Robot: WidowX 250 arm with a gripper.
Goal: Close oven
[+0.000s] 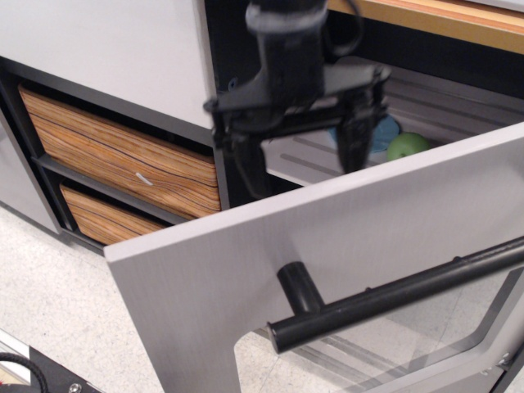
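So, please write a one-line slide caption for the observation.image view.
Open gripper hovers above the open oven door with black bar handle; blue plate and green ball lie inside.

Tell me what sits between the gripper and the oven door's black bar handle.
In the observation.image view, only the door's brushed silver panel lies between the gripper and the bar handle; nothing else occupies that stretch.
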